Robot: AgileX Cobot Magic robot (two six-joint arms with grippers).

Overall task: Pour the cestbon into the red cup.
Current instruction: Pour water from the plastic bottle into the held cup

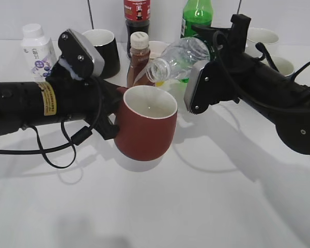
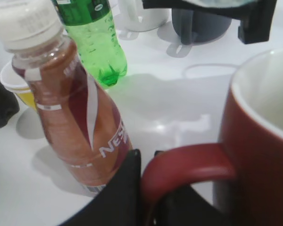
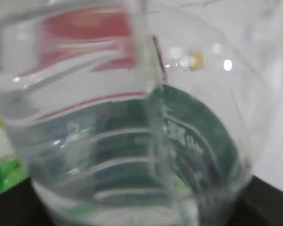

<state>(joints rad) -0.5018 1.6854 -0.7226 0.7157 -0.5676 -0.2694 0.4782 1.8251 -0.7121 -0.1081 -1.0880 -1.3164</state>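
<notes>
The red cup (image 1: 146, 129) has a white inside and is held well above the table by my left gripper (image 1: 113, 111), shut on its loop handle (image 2: 188, 165). My right gripper (image 1: 199, 85) is shut on the cestbon (image 1: 181, 58), a clear ribbed bottle tilted down to the left. Its uncapped mouth (image 1: 154, 71) hangs just above the cup's far rim. In the right wrist view the cestbon (image 3: 127, 136) fills the frame, its dark green label showing through the plastic, and the jaws are hidden behind it.
A brown Nescafe bottle (image 1: 138, 58) stands right behind the cup, close to my left gripper (image 2: 148, 188). A bright green bottle (image 1: 197, 13), a black mug (image 1: 103, 50), a white pill bottle (image 1: 37, 49), a cola bottle (image 1: 137, 18) and white cups (image 1: 263, 39) stand along the back.
</notes>
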